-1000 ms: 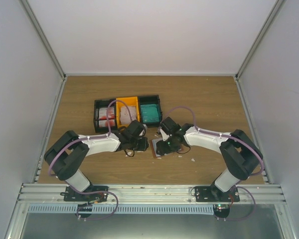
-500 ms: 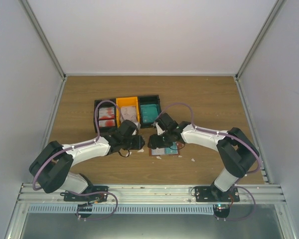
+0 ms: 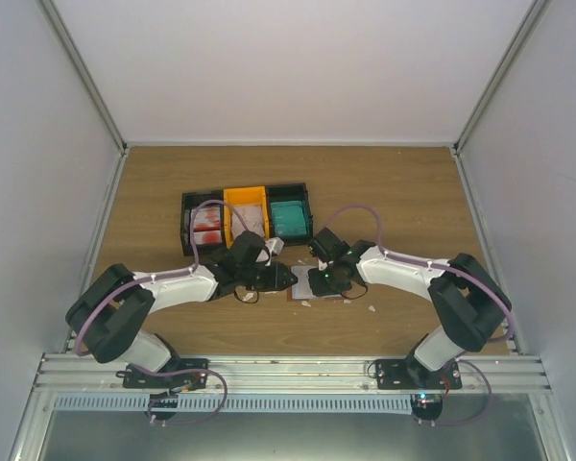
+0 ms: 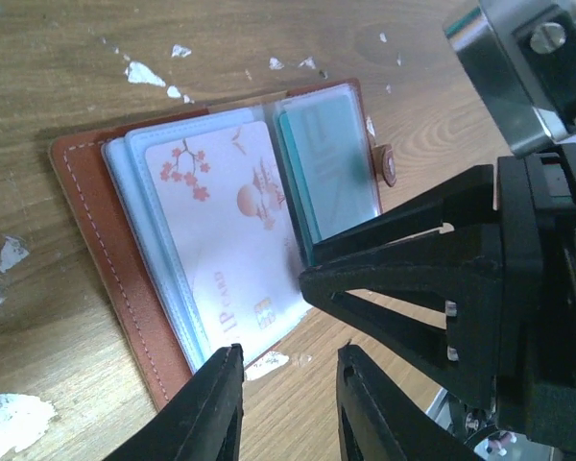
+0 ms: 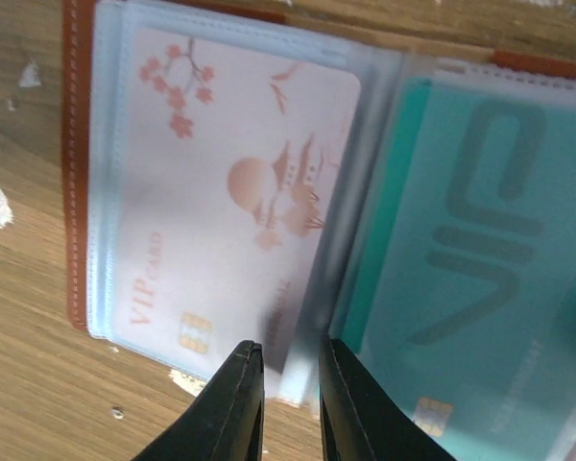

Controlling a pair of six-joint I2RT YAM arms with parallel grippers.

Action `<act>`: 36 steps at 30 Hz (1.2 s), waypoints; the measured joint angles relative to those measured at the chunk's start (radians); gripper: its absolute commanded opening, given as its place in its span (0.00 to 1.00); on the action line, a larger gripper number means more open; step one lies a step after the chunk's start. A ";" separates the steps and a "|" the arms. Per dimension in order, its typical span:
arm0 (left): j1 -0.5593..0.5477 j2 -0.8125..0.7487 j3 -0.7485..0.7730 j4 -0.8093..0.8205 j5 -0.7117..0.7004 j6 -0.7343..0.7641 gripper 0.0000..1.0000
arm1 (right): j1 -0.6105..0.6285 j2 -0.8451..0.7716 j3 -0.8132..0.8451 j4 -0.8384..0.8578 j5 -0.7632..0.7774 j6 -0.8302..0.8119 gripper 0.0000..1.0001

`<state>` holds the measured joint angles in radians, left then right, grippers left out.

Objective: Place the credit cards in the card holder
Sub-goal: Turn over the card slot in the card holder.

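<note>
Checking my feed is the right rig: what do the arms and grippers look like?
The left arm and right arm have white links, bulky black joints and a looping purple cable each. The left gripper and right gripper have plain black tapering fingers.

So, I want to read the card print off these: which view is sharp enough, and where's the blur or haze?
Right wrist: pink card readable, teal card soft, pocket edge between them smeared. Left wrist: pink card in focus, teal one hazy. Top: holder too small, mostly covered.
</note>
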<state>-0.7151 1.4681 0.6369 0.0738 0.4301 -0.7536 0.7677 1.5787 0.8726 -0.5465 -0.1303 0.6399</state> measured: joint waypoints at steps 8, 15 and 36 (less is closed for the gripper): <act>0.000 0.052 -0.002 0.030 0.029 -0.020 0.35 | 0.000 0.019 -0.005 -0.014 0.025 -0.014 0.14; 0.000 0.092 -0.002 0.036 0.037 -0.023 0.37 | 0.000 0.037 -0.003 -0.005 0.021 -0.026 0.11; 0.000 0.141 0.008 0.077 0.077 -0.022 0.33 | 0.001 0.044 -0.003 0.000 0.028 -0.034 0.05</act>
<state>-0.7155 1.6089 0.6445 0.1509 0.5076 -0.7753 0.7685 1.6226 0.8700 -0.5468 -0.1020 0.6064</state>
